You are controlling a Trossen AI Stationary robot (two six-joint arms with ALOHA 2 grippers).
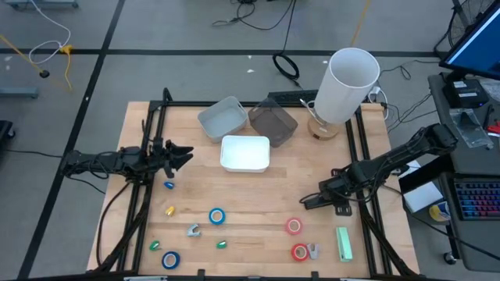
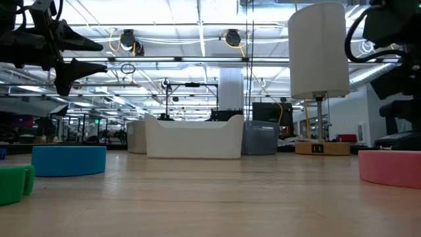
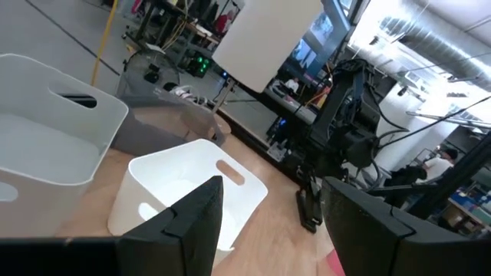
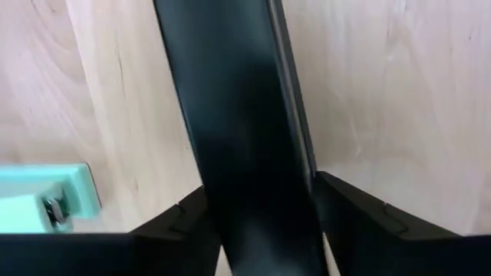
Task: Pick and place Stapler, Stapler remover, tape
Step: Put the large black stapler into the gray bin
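**One arm up, nothing picked**

End effector on the left point(image 1: 185, 154) hangs above the worktop point(image 1: 258, 207) beside the white bin point(image 1: 245, 153), fingers spread and empty. The right end effector point(image 1: 306, 201) sits low at the worktop's right side; its fingers straddle a black bar and hold none of the task's things.

The goods lie spread over the near half, among them two blue tape rolls point(image 1: 216, 216), point(image 1: 170, 259), two red ones point(image 1: 294, 226), point(image 1: 300, 252), the green stapler point(image 1: 344, 243) and a small grey remover point(image 1: 193, 230).

Risks, as I judge them: the red rolls lie close together with a grey piece touching the nearer one, so a descent there could nudge a neighbour. The rolls are low, and spread fingers may scrape wood or skid one away. The right arm could snag the frame rail point(image 1: 365, 168).
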